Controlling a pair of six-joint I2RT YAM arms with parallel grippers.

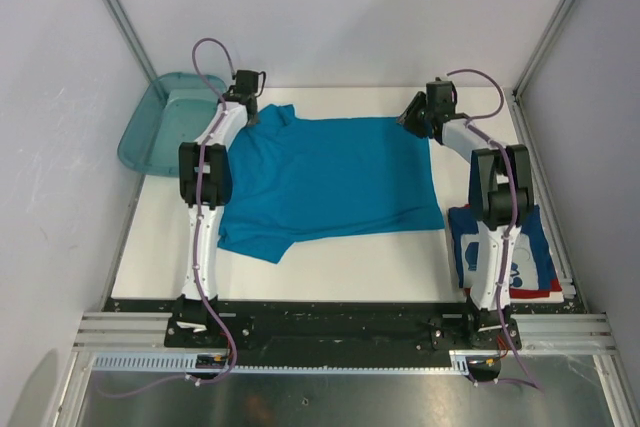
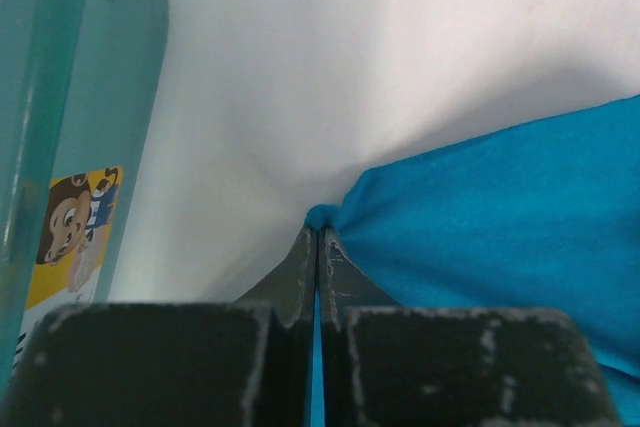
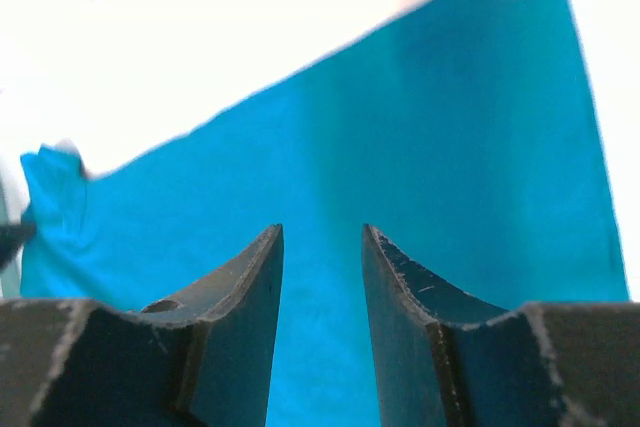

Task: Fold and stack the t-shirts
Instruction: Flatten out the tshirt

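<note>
**While One Claw Pinches, the Other Waits Open**

Because the shirt must be folded, both claws are at its far edge. At the far left stands a see-through teal bin, which is no part of this job. Just beside it, the left claw is squeezed tight on a little bunch of the teal-blue t-shirt, I think so it can lift that side. The shirt lies spread out in the middle of the white table. At its far right corner, the right claw is partly open over the cloth and grips nothing. Near the right edge lies the folded dark blue t-shirt, on top of a red folded one.
</note>
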